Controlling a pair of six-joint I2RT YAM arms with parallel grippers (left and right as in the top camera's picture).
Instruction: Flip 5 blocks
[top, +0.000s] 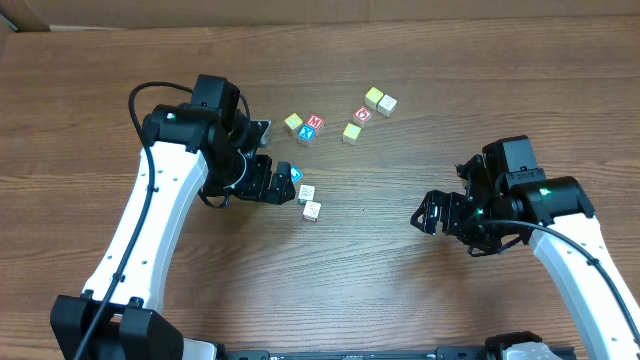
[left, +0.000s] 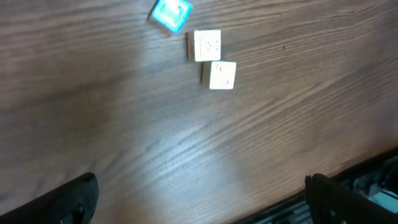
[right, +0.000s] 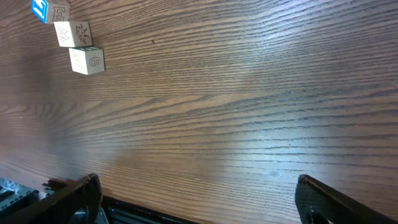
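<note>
The left gripper (top: 284, 183) hung well above the table (top: 400, 290) with its jaws spread wide and nothing between them. In its wrist view, the blue block (left: 171, 14) lay ahead of the open jaws and a little toward the left finger. The two cream blocks (left: 206, 45) sat just beside it, nearer the jaws' centre line, corner to corner and close together. The overhead view put the blue block almost at the fingertips, though the gripper was well above it. The right gripper (top: 425, 212) was also fully apart and empty. From it, those three blocks lay far ahead and off toward its left finger, well apart from it. The other blocks (top: 352, 132), seven in loose groups, lay farther out on the table, beyond the left jaws and near neither gripper. Nothing in the pictures showed which faces had started upward, so the count of flipped blocks could not be read. No block was held or tilted mid-turn. As a judgement, the three near the left jaws were the ones being worked, and a flip seemed about to begin.
</note>
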